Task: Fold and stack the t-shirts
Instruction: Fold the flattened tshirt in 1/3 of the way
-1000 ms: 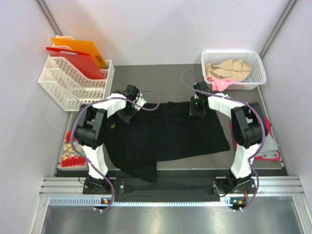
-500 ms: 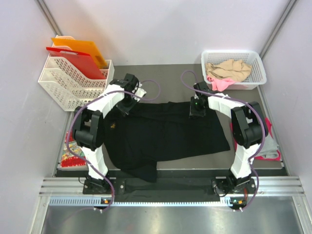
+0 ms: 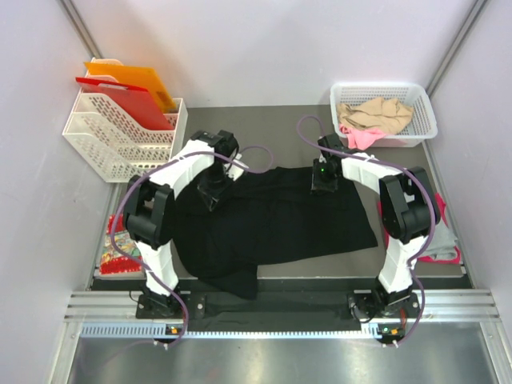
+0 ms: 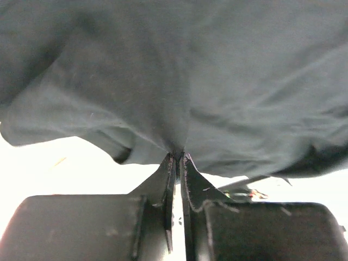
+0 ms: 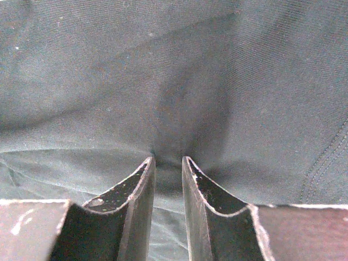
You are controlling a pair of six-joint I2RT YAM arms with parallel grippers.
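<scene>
As four fingers (image 4: 163, 190) pinch one black t-shirt (image 3: 272, 220), one basket (image 3: 426, 116) holds two.

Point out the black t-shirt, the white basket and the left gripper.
black t-shirt (image 3: 280, 216), top external view, middle of its spread body.
white basket (image 3: 404, 140), top external view, its near wall.
left gripper (image 4: 178, 156), left wrist view, between its fingertips, shut on the cloth.

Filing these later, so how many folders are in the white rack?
2: an orange folder behind a red folder, both in the white rack at far left; others may be hidden.
</scene>
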